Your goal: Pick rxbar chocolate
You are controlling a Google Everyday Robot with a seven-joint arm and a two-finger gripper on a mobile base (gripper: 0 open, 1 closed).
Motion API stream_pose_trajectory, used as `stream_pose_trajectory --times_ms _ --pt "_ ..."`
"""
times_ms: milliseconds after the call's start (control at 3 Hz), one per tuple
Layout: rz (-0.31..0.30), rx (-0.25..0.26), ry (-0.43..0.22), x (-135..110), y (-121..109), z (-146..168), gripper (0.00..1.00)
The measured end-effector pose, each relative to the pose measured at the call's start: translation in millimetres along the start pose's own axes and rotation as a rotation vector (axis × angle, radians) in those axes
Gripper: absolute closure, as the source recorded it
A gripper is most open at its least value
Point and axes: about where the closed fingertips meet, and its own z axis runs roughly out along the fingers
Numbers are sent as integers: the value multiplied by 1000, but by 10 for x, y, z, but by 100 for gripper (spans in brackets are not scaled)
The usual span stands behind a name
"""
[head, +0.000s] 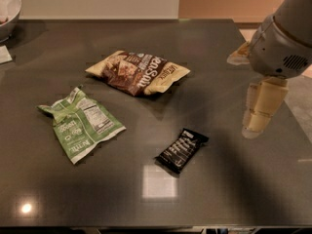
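Rxbar chocolate point(181, 150): small slim rect. bar, glossy black wrapper w/ white lettering. It lies flat and diagonal on the dark, smooth, reflective table point(234, 189), front-centre, just above a square patch of glare.

Gripper point(254, 128): cream, blocky, pointing down over the table's right side, under a rounded grey arm housing point(282, 43). It is well right of the bar, not touching it and holding nothing. It's spread open.

Brown-and-cream snack bag point(138, 72): crinkly and puffed, lying behind the bar toward mid-table. Green-and-white snack bag point(80, 123): flattened, creased, nutrition label up, to the left, apart from both. Rounded pale bowl point(9, 11) at the far left corner, cut off by the frame edge.
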Motion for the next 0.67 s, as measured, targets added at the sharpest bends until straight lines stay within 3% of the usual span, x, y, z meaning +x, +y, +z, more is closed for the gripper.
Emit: stream_pose_trajectory --times_ms 333,667 --pt "-122 -51 -33 -179 13 285 0" --pt "-252 -70 -37 -310 -18 573 0"
